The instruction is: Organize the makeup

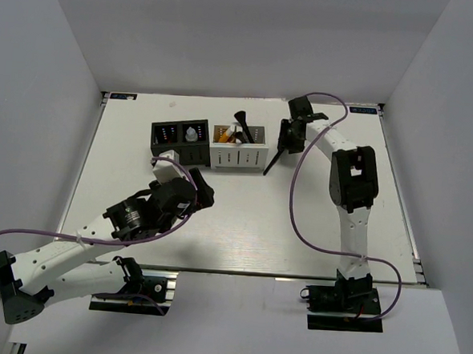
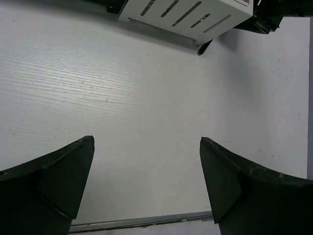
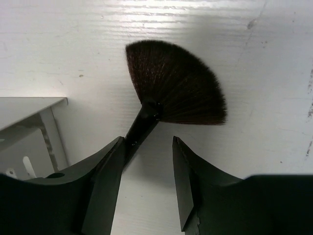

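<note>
A black fan brush [image 3: 176, 83] lies on the table to the right of the white organizer [image 1: 238, 155]; its thin handle [image 1: 271, 165] points toward the near side. My right gripper [image 1: 289, 140] is open over it. In the right wrist view my right gripper [image 3: 147, 142] has the handle against its left finger [image 3: 105, 176] and a gap to the right one. My left gripper [image 1: 203, 189] is open and empty over bare table in front of the boxes, as the left wrist view [image 2: 146, 140] also shows. A clear bottle [image 1: 192, 132] stands in the black organizer [image 1: 174, 151]. A black brush [image 1: 241, 121] and an orange tube [image 1: 225, 135] stand in the white organizer.
The two organizers stand side by side at the back middle of the table. The white organizer's slotted side [image 2: 190, 14] shows at the top of the left wrist view, with the brush handle's tip [image 2: 203, 47] beside it. White walls enclose the table.
</note>
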